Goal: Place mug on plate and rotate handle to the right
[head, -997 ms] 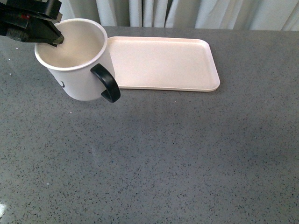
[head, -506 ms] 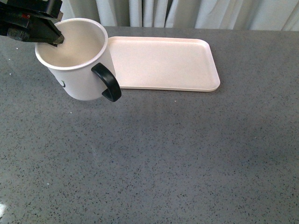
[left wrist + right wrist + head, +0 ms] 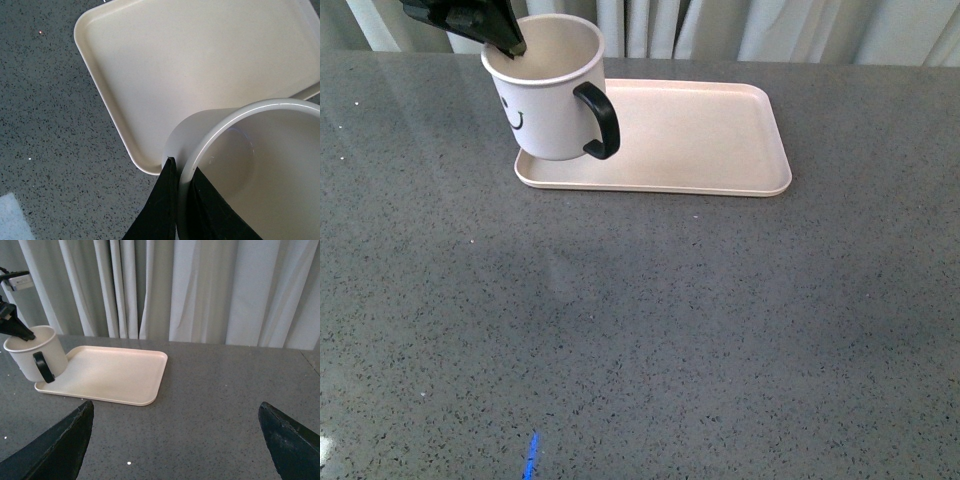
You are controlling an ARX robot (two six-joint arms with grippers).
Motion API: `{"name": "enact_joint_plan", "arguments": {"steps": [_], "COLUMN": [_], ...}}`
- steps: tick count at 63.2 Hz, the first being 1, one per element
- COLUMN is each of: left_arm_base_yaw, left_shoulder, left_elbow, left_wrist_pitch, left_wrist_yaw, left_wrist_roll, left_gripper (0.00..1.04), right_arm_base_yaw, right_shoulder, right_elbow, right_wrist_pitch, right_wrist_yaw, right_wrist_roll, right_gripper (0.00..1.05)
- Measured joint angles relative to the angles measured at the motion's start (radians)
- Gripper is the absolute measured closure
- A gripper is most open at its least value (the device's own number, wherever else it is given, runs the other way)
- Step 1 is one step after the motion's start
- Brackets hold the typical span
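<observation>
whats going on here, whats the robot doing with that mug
The robot's left hand pinches the rim of a cream-white cylindrical mug, one finger inside and one outside. The mug is at the left end of a pale pink-beige rectangular tray; whether it rests there yet is unclear. Its black loop handle already points right in the front view. The right hand is open and well away.

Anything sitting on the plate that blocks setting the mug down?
Nothing visible does. The plate is bare, and the mug, pinched at its rim by the left gripper, is over the plate's left end. I cannot tell whether its base touches the plate yet.
</observation>
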Motion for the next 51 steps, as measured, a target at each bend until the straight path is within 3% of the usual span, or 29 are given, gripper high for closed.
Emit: {"name": "enact_joint_plan", "arguments": {"steps": [18, 51], "left_arm_base_yaw": [-0.002, -0.072], "left_shoulder": [0.200, 0.339], "left_elbow": [0.276, 0.485], "left_wrist_pitch": [-0.106, -0.193], "left_wrist_yaw": [-0.018, -0.014], "left_wrist_roll": [0.027, 0.038], "left_gripper": [1.03, 1.03], "right_arm_base_yaw": [0.000, 0.000], "right_shoulder": [0.000, 0.000], "right_elbow": [0.000, 0.000], "right_wrist_pitch": [0.000, 0.000], "right_wrist_yaw": [0.000, 0.000], "right_wrist_roll": [0.000, 0.000], "right_gripper": [0.09, 0.09]}}
